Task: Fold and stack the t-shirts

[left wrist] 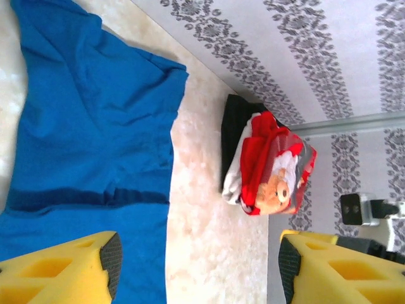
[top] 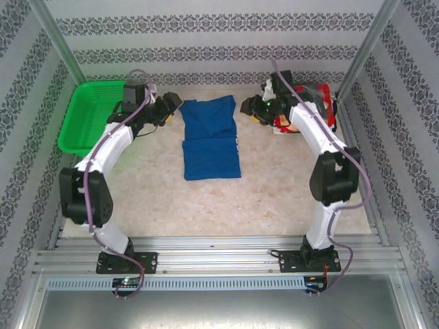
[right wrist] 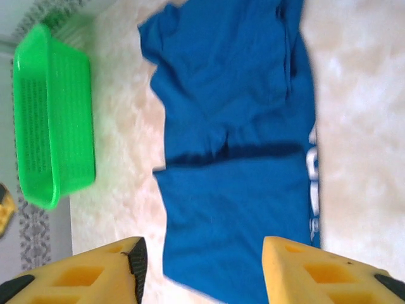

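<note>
Left gripper (top: 171, 110) at 11 o'clock of table (top: 274, 199), jaws apart, empty; right gripper (top: 248, 110) at 1 o'clock, likewise spread, empty. Blue t-shirt (top: 211, 140) flat between them, folded to narrow panel. Red t-shirt (top: 282, 125) bundled at 2 o'clock. Likely mid-fold on blue; next calls for pinching both far corners, drawing toward 6, then stacking with red.

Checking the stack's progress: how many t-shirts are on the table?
2: blue t-shirt lying mid-table; red t-shirt folded far right. Dark and white cloth beneath may be more.
</note>
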You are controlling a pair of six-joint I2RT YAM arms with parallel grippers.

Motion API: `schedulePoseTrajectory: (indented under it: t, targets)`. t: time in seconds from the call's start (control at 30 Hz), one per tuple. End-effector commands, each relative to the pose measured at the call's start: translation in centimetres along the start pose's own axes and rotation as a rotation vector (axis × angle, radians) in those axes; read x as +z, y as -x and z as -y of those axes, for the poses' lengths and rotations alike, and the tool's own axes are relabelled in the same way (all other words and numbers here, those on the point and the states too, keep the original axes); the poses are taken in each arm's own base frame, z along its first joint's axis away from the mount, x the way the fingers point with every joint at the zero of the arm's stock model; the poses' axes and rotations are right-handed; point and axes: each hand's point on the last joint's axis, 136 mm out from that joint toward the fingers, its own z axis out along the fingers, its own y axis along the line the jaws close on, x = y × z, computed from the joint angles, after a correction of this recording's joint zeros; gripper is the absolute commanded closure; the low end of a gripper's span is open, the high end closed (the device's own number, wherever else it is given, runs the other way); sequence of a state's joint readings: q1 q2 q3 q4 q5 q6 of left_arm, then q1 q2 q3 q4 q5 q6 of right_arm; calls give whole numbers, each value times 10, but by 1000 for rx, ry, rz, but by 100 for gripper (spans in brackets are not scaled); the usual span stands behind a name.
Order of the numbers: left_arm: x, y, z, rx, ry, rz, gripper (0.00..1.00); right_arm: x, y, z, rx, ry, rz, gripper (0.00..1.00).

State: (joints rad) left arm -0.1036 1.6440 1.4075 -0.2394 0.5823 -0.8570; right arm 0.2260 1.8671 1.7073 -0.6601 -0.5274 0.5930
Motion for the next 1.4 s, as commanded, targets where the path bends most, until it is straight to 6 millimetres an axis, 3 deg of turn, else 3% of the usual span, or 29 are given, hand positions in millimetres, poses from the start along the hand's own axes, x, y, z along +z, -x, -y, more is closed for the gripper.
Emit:
schedulePoseTrajectory:
  t: [0.0,0.07,0.17,0.27,0.4,0.67,0.97,1.37]
  targets:
    - [-14,-70,-32,37,127,-167,32,2,-50,16,-45,-34,-63,43]
    - [-23,-106,-49,38,169,-225,31,8,-84,34,-20,-57,-108,42]
    - [-25,-152,-77,-65,154,-287,37,20,-120,55,25,-72,-162,42]
    - [-25,-186,-99,-104,182,-326,39,35,-141,65,61,-58,-187,42]
    - [-13,-208,-116,-168,175,-344,40,52,-156,79,100,-77,-224,43]
    - [16,-204,-133,-211,192,-294,44,80,-166,89,121,-94,-267,43]
    - [23,-207,-154,-235,266,-295,49,96,-163,96,138,-110,-272,43]
    - [46,-189,-148,-223,244,-249,55,109,-159,94,156,-109,-281,51]
